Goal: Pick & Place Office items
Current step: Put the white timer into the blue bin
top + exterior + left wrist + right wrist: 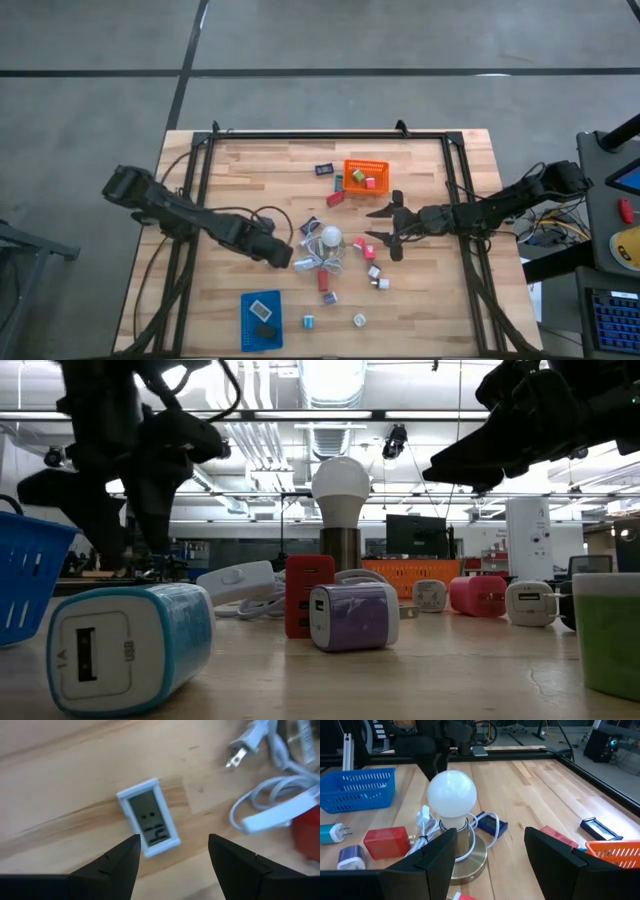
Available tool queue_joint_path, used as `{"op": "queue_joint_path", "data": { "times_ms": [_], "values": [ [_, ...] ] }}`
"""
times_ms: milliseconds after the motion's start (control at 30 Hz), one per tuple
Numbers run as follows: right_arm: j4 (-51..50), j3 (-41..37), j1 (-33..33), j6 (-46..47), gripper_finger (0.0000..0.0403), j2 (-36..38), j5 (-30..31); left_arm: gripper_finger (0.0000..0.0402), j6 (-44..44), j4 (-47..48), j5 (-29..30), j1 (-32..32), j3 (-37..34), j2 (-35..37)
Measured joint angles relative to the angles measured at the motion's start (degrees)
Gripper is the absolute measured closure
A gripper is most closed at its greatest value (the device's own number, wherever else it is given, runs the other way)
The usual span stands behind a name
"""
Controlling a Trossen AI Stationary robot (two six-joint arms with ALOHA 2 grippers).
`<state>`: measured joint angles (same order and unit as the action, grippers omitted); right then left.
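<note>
A small flat rectangle with a white frame and grey display (148,817) lies flat on the wood. My left gripper (173,840) hangs open just above it, pointing down, at the table's middle left (288,258). More office items lie scattered: a red block (386,841), a purple-and-white cube (352,615), a teal one (130,645), a dark flat piece (490,823). My right gripper (372,225) stands open and roughly level, just right of the white bulb lamp (330,238), touching nothing.
The lamp's white cord and plug (250,742) lie beside the left gripper. An orange basket (365,175) holding a few items stands at the back centre. A blue basket (262,320) sits at the front left. A black frame (330,137) borders the table.
</note>
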<state>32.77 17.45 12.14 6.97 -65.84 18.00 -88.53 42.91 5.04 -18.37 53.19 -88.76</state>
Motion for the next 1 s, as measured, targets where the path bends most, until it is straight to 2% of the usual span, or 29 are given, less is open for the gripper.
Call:
{"op": "queue_joint_path", "data": {
  "times_ms": [133, 267, 600, 833, 1000],
  "values": [
    [-0.1, 0.0, 0.1, -0.7, 0.0175, 0.0, -0.3, 0.0165, 0.9, 6.6, 0.3, 0.3, 4.6, -3.4],
    [-0.1, 0.0, 0.4, -1.5, 0.0175, 0.0, -0.4, 0.0165, 2.2, 5.9, 0.3, 1.2, 6.0, -6.2],
    [-0.9, 0.0, 0.4, -1.8, 0.0175, 0.0, -0.5, 0.0165, 14.6, 3.1, 0.3, 1.9, 7.3, -7.6],
    [-0.9, 0.0, 0.4, -2.0, 0.0175, 0.0, -0.5, 0.0165, 10.2, 3.0, 1.4, 1.9, 7.1, -7.6],
    [-0.9, 0.0, 1.1, -2.0, 0.0175, 0.0, -0.4, 0.0165, 7.2, 2.8, -1.4, 1.9, 5.7, -7.8]
  ]
}}
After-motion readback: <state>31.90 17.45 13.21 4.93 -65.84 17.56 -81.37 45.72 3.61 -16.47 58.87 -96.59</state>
